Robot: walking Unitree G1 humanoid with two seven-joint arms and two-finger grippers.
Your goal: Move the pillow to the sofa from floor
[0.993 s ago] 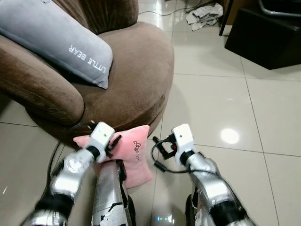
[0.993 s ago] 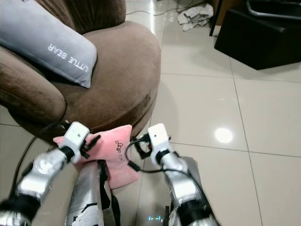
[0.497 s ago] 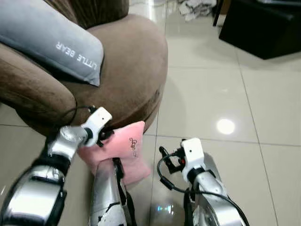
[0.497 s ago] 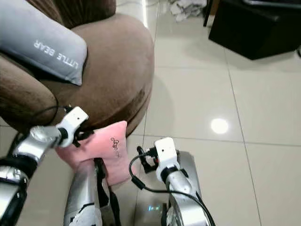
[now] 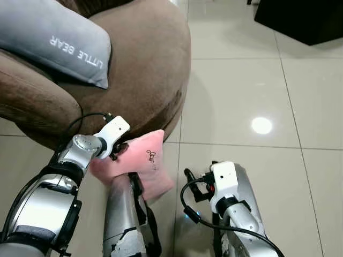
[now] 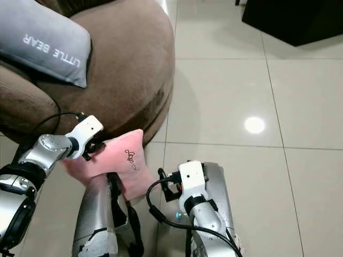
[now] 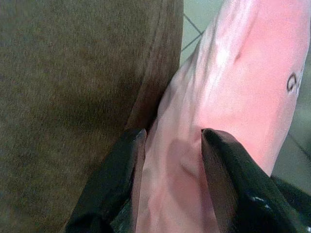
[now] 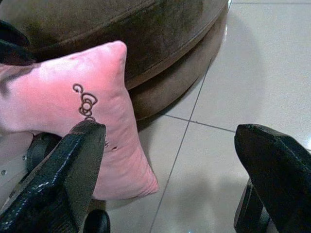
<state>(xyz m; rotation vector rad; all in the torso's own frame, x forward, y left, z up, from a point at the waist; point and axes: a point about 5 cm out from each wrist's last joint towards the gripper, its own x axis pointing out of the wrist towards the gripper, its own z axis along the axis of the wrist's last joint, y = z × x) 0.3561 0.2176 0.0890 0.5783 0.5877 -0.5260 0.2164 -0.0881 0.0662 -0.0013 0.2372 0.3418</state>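
The left end effector (image 7: 170, 145) has its two black fingers (image 7: 223, 165) on each side of the pink pillow's top edge, still open, so it looks like it's not yet grasping the pink pillow (image 5: 144, 160). The pillow stands on the floor, leaning vs. the base of the brown sofa (image 5: 150, 69), w/ its long side running up and down. The sofa seat is up and away from the left end effector, so I think the move after grasping is a lift up and over the rim. The right end effector (image 8: 170, 170) is spread wide, holding nothing, just beside the pillow's other side. A grey LITTLE BEAR pillow (image 5: 53, 43) lies on the seat.
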